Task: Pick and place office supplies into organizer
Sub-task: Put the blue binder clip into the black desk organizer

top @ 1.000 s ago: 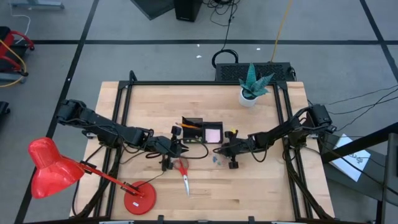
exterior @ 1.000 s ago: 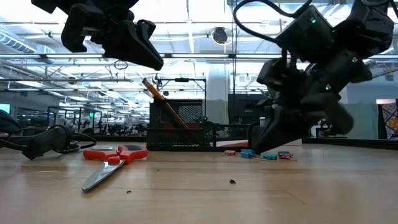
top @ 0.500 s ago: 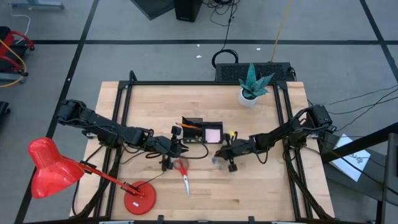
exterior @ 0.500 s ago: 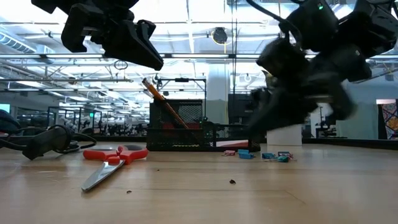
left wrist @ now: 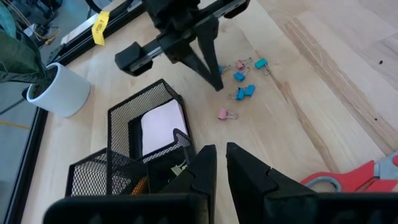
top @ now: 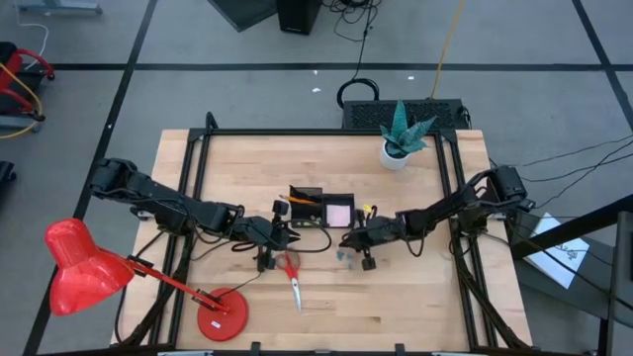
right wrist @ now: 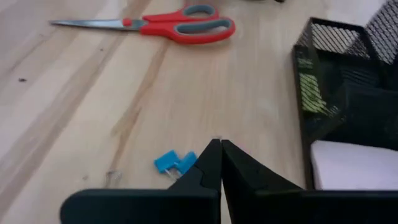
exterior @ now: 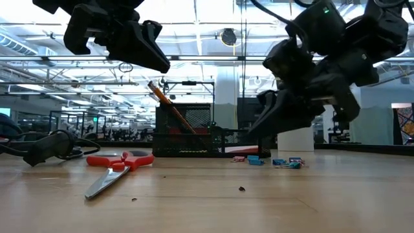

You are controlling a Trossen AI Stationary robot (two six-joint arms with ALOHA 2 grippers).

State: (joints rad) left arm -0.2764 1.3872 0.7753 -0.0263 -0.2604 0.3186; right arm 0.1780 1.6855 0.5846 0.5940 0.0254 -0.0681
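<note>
While the right gripper (top: pixel 348 240) hangs with its fingers pressed together on nothing, the small clips (exterior: pixel 279 162) risk being nudged and scattered across the table (top: pixel 415 307) instead of grasped. In the high view, below and slightly right of the frame's centre, the clips are seen just below the gripper's tip. The organizer (top: pixel 321 212) sits just beside it, up and to the left. The scissors (top: pixel 293 274) lie lower left of centre, near the left gripper (top: pixel 265 259), whose fingers are nearly closed on nothing.
</note>
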